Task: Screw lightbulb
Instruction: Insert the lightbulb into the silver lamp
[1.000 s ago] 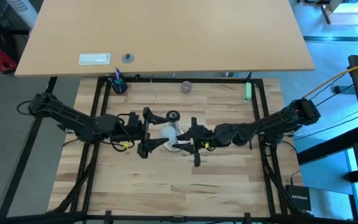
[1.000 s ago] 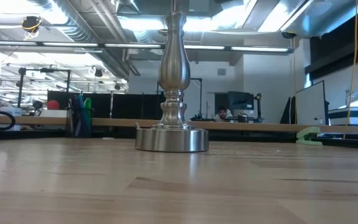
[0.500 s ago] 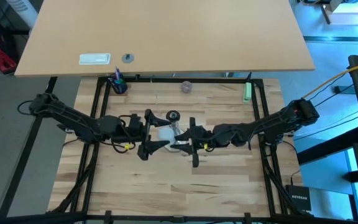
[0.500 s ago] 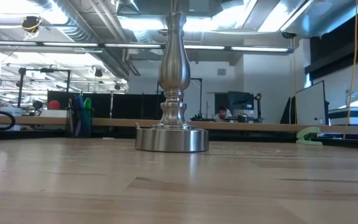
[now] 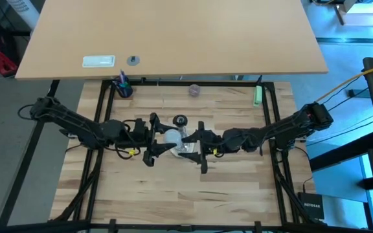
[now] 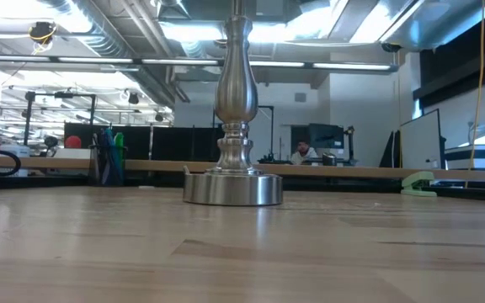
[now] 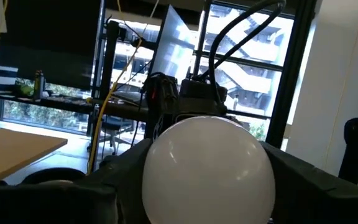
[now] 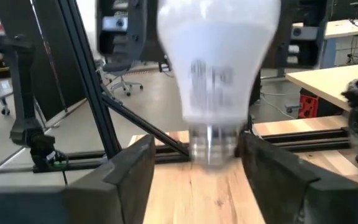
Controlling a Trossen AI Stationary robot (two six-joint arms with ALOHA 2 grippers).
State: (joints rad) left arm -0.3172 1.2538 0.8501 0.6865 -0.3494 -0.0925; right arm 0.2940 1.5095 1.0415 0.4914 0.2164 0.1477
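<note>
1. Small white frosted round lightbulb (image 5: 171, 136) sits at centre of the high view, between the two grippers, above the light wooden slatted desk (image 5: 173, 194).
2. Bulb look: smooth matte white globe (image 7: 208, 170) filling the lower middle of the left wrist view; the right wrist view shows it narrowing to a neck with faint grey printing, then a short silvery threaded base (image 8: 214, 144) pointing down at the desk.
3. Left gripper (image 5: 155, 138) comes in from centre-left of the high view; its dark fingers (image 7: 61, 190) flank the globe on both sides. Cannot tell whether they actually press on the glass.
4. Right gripper (image 5: 198, 146) comes in from centre-right; its dark fingers (image 8: 128, 169) stand either side of the threaded base with a visible gap each side, so parted, not clamped on it.
5. Silvery metal lamp stand with round base (image 6: 232, 187) stands upright on the desk, centre of the low view, its turned stem running out of the top of the frame. In the high view its dark socket top (image 5: 180, 120) shows just above the bulb in the frame.
6. Whether the bulb's thread touches the socket: cannot tell.
7. Small purplish-grey round object (image 5: 194, 90) lies near the top edge of the desk, well apart from the grippers.
</note>
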